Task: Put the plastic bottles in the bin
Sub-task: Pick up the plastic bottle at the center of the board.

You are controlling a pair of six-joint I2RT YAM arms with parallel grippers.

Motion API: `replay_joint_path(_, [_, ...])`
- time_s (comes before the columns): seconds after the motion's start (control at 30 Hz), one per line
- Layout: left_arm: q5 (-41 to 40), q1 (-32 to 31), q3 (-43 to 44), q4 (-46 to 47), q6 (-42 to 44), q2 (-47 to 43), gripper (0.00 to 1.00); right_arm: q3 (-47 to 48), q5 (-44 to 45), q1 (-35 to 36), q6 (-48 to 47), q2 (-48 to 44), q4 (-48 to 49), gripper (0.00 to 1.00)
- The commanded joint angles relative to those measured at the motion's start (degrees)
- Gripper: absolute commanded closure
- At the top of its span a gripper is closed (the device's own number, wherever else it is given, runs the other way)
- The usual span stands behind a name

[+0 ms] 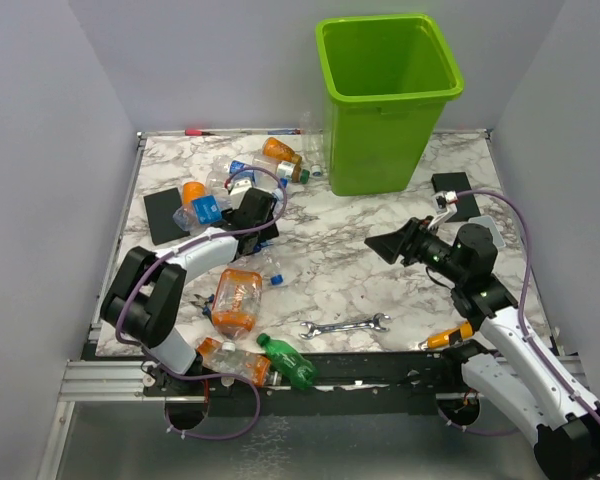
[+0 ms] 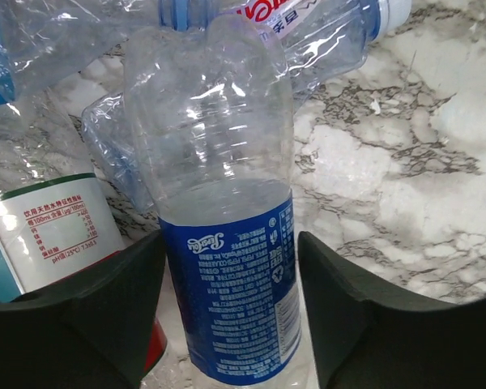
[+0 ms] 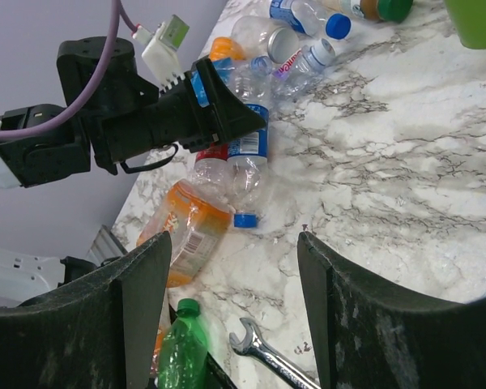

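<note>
Several plastic bottles (image 1: 290, 365) noted loose along near desk (image 1: 340, 270) edge. Mid-desk: left end effector (image 2: 231, 243) closing on clear blue-label bottle (image 2: 227, 324), pads on both sides of label, bottle lying among neighbours. Right end effector (image 3: 231, 243) spread, holding nothing. Grasp step, judged. Next: lift clear of neighbours, pass to right end effector for far bin (image 1: 380, 140), release above rim.

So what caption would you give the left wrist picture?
Left hand straddling a clear blue-labelled bottle, with other bottles crowded around it on the marble table.
</note>
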Motion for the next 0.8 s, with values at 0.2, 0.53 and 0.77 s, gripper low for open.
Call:
replay_joint_path(0.2, [3.8,0.0,-1.1,1.8,-1.8,-3.0,0.61,1.8,-3.2,0.3,-1.3,-0.6,-2.1,0.32])
replay_joint_path(0.53, [14.9,-0.8,-10.7,23.2,-21.8,-21.8,0.69,2.6,-2.4,6.6,0.1,4.4,4.6,0.30])
replay_joint_path(0.77, [12.3,-5.5,-17.9,38.0,-30.8,-28.1,0.69,5.2,5.4,17.0,3.6,13.0,14.3,0.27])
